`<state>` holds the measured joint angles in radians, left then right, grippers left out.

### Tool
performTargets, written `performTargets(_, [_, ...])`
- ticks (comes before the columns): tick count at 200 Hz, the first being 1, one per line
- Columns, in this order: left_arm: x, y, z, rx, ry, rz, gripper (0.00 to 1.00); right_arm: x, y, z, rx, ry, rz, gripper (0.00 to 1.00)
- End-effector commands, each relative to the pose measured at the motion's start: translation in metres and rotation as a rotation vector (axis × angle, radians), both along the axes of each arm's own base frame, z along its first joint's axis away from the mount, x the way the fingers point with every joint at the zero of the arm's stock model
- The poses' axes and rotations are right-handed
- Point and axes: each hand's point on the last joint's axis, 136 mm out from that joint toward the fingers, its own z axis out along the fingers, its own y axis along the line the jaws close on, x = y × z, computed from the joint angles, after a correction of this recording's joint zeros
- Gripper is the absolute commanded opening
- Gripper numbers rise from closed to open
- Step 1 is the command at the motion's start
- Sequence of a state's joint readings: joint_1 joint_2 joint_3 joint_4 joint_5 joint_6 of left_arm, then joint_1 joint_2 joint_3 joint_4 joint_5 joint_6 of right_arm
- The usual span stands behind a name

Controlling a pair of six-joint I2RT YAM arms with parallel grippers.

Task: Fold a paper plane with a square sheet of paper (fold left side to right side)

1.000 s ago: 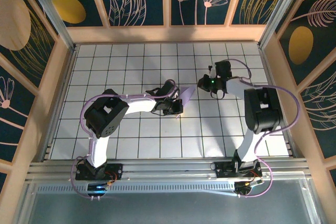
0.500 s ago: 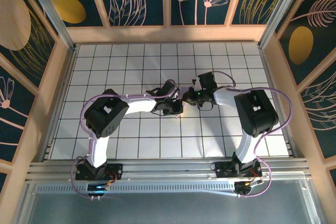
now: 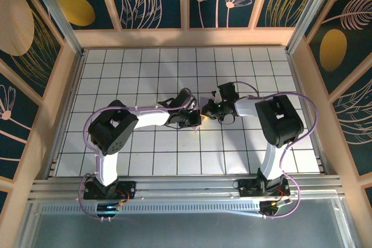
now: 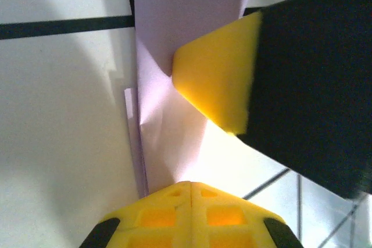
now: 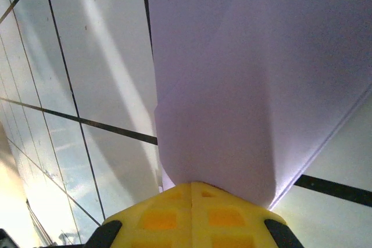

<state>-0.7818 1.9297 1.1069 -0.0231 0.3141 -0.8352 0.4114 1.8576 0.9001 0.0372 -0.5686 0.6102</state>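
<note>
The right arm has swung in from the right side of the tabletop [image 3: 116,68], and its fingers [image 3: 210,108] now meet the left fingers [image 3: 193,121] near the middle. The sheet of paper [image 4: 174,21] lies there beneath both, already folded into layers with a crease showing, so this looks like the step of pressing a fold flat. Next, one tip probably needs to hold the layers steady while the other slides along the crease without dragging the sheet. Both pairs of fingers are clenched tight. The right tip rests on the paper's upper face, and the left tip touches its near end. Whether either pinches a layer, I cannot tell.
</note>
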Motion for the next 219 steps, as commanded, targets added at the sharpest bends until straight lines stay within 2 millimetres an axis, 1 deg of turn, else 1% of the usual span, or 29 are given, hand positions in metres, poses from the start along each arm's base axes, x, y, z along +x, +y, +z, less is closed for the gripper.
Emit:
performTargets(1, [0.008, -0.001, 0.044, -0.169, -0.037, 0.044, 0.05, -0.034, -0.014, -0.040, -0.087, 0.138, 0.042, 0.00])
performTargets(13, [0.004, -0.003, 0.052, -0.253, -0.017, 0.041, 0.04, -0.033, -0.014, -0.040, -0.088, 0.130, 0.064, 0.00])
performTargets(15, [0.000, 0.000, 0.047, -0.254, -0.004, 0.038, 0.04, -0.032, -0.014, -0.040, -0.090, 0.129, 0.067, 0.00])
performTargets(29, [-0.010, -0.001, 0.038, -0.286, 0.041, 0.020, 0.02, -0.027, -0.017, -0.039, -0.105, 0.119, 0.078, 0.00])
performTargets(37, [-0.014, -0.001, 0.033, -0.295, 0.063, 0.015, 0.00, -0.024, -0.019, -0.038, -0.114, 0.116, 0.080, 0.00])
performTargets(55, [-0.019, -0.003, 0.025, -0.317, 0.097, 0.006, 0.00, -0.021, -0.023, -0.036, -0.128, 0.111, 0.080, 0.00])
performTargets(86, [-0.021, -0.008, 0.019, -0.323, 0.120, -0.017, 0.00, -0.022, -0.025, -0.038, -0.142, 0.114, 0.081, 0.00])
performTargets(117, [-0.022, -0.008, 0.010, -0.315, 0.140, -0.020, 0.00, -0.024, -0.026, -0.042, -0.147, 0.124, 0.078, 0.00])
performTargets(156, [-0.020, -0.013, 0.007, -0.321, 0.149, -0.027, 0.00, -0.025, -0.027, -0.043, -0.158, 0.125, 0.079, 0.00])
performTargets(192, [-0.022, -0.012, 0.000, -0.317, 0.166, -0.024, 0.00, -0.027, -0.028, -0.044, -0.165, 0.129, 0.077, 0.00])
performTargets(219, [-0.022, -0.014, -0.001, -0.323, 0.170, -0.026, 0.00, -0.029, -0.029, -0.046, -0.170, 0.135, 0.076, 0.00])
